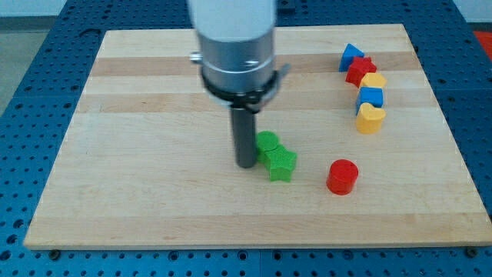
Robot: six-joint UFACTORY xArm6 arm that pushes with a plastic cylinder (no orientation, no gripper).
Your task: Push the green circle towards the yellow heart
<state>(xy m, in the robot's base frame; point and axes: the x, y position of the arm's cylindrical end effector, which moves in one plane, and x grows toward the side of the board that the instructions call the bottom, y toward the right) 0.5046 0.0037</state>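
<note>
Here my tip point(246, 164), a bare rod with no claw, touches the green circle point(267, 141), so the adjoining green star point(282, 164) may get shoved along.

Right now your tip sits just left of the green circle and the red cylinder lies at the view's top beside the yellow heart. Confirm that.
Not quite. My tip does sit just left of the green circle, but the camera view shows the red cylinder alone lower down, right of the green star and well below the yellow heart.
</note>
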